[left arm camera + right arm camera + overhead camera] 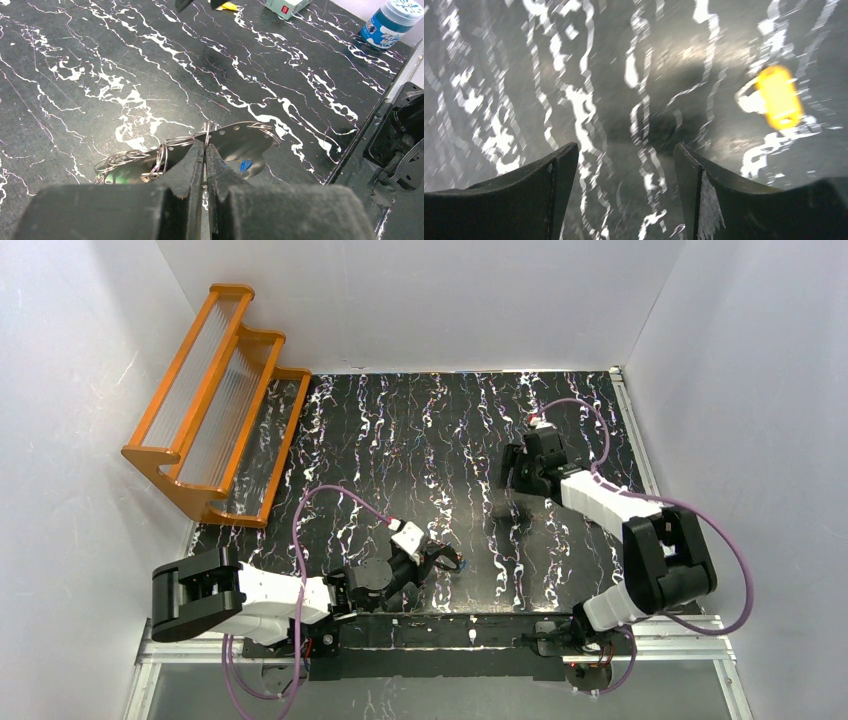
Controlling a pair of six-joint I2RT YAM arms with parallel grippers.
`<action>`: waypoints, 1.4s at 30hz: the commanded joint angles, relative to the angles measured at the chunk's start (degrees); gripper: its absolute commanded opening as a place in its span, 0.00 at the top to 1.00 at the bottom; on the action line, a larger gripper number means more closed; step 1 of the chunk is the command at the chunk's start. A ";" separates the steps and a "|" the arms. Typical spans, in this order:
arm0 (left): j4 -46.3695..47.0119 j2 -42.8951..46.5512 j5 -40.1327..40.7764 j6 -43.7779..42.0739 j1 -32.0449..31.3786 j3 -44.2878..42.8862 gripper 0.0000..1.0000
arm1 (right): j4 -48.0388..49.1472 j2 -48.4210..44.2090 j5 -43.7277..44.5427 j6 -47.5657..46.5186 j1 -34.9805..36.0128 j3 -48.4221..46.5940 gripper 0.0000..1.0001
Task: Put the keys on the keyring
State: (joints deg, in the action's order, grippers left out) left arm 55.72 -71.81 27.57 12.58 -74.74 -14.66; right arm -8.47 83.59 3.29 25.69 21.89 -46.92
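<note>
**Left claw (pixel 205 150) clamped on keyring (pixel 240 139), right claw (pixel 624 150) wide**

Fingers on my left pinch the metal plate tight, low over the marbled table (pixel 150 60) near its front edge; a blue key (pixel 245 165) peeks from under it. Right side gapes above the table, gripping nothing, yellow key (pixel 779 97) lying blurry just off to one side.

Top camera high, looking down on table (pixel 420 440); wrist cameras close, angled onto same table.
</note>
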 commanded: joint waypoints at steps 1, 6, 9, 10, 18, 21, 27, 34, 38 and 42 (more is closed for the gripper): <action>1.66 0.95 0.73 -0.62 0.12 -1.35 1.00 | -1.36 4.76 17.11 -0.18 -2.15 -6.46 0.22; 1.65 1.31 0.65 -0.36 0.12 -1.17 1.00 | -4.63 14.61 26.16 0.52 -3.13 -14.45 0.33; 1.58 1.70 0.76 -0.11 0.12 -0.93 1.00 | -7.38 20.65 28.75 1.20 -3.17 -19.72 0.40; 1.58 1.88 0.88 -0.03 0.12 -0.84 1.00 | -8.36 22.19 29.32 1.43 -3.21 -21.27 0.43; 1.57 3.34 1.77 -0.01 0.12 -0.02 1.00 | -10.24 23.33 32.33 2.10 -3.17 -23.00 0.47; 1.58 3.11 1.70 -0.14 0.12 -0.17 1.00 | -9.12 21.21 32.16 1.43 -3.17 -21.80 0.44; 1.56 2.06 1.28 -0.45 0.12 -0.63 1.00 | -9.28 20.22 33.06 1.45 -3.20 -20.95 0.43; 1.52 2.35 1.20 -1.04 0.12 -0.55 1.00 | -11.48 20.64 33.36 4.45 -3.22 -19.76 0.53; 1.58 2.38 1.34 -1.48 0.12 -0.64 1.00 | -10.43 20.55 32.24 4.66 -3.46 -17.95 0.54; 1.58 2.20 1.17 -1.67 0.12 -0.90 1.00 | -10.37 21.22 32.02 4.83 -3.86 -17.68 0.59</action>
State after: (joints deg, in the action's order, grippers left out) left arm 55.55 -70.02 27.62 11.86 -74.72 -14.63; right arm -19.03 105.80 34.33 28.99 18.68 -64.97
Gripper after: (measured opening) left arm 0.013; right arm 0.441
